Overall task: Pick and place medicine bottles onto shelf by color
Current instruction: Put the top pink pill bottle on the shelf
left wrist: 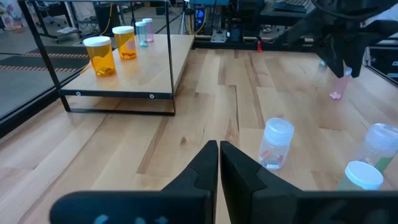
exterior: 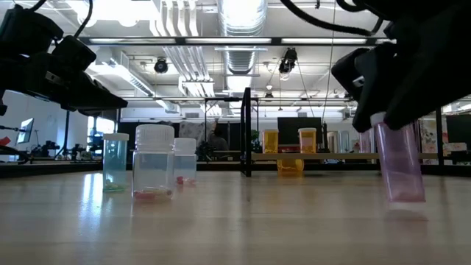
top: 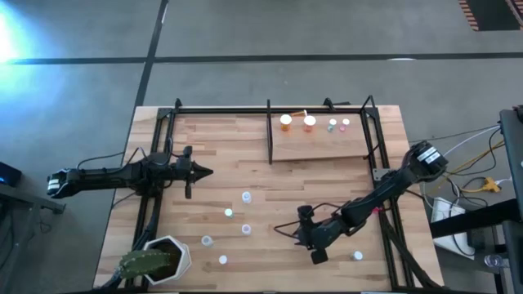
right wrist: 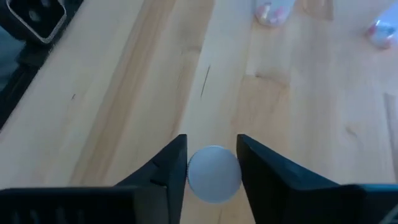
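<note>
Right gripper (right wrist: 211,163) has its jaws pinching a pink-tinted medicine bottle (exterior: 399,168) by the white cap, lifted just off the counter (top: 245,155), probably so it clears on the way to the shelf (top: 319,145). Left gripper (left wrist: 219,163) waits, jaws pressed together, nothing in them

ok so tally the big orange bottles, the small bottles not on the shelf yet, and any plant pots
orange bottles, on the shelf: 2
small bottles standing loose on the tabletop: 6
pink bottle in the right pincer: 1
cactus pot: 1
total: 10
</note>
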